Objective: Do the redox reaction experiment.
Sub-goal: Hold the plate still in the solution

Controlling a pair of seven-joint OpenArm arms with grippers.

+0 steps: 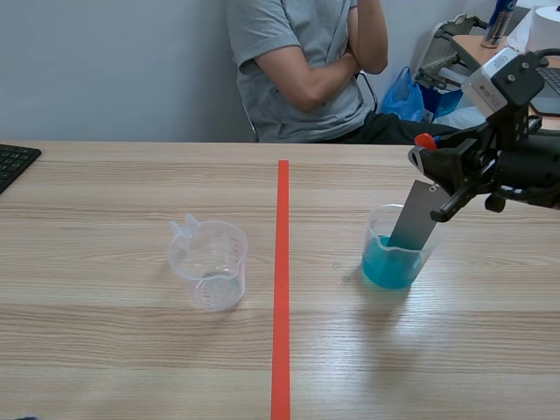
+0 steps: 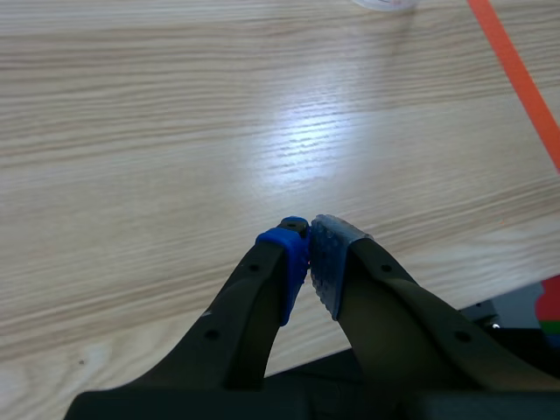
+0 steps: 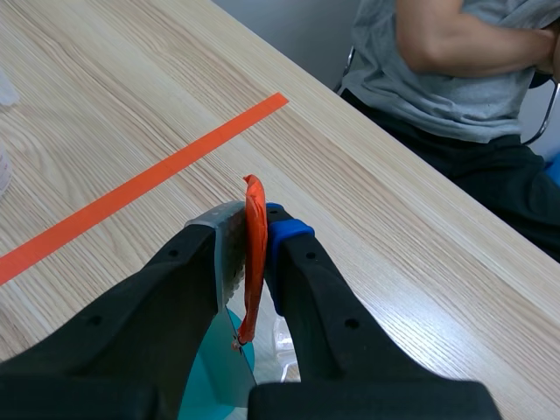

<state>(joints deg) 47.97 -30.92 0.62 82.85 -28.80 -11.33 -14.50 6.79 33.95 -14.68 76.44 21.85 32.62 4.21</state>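
**Left claw** (image 2: 308, 241): the fingers are pressed together on nothing, above bare desk (image 1: 105, 350). It takes no part in the current step.

**Empty cup** (image 1: 210, 262): clear and upright, left of centre in the scene view, well apart from the work.

**Tape line** (image 1: 281, 289): runs down the middle of the frame.

**Cup of blue liquid** (image 1: 394, 258): clear and upright, right of centre. A grey metal strip (image 1: 413, 219) leans inside it, and its lower end appears to reach into the liquid.

**Right claw** (image 1: 437, 171): at the upper right, pinching the orange-red tab (image 1: 424, 140) at the strip's upper end.

**Status (judged):** the immersion step is in hand. No coating shows on the exposed part of the strip, and the liquid reads blue. Left to do: wait for the reaction, then withdraw the strip.
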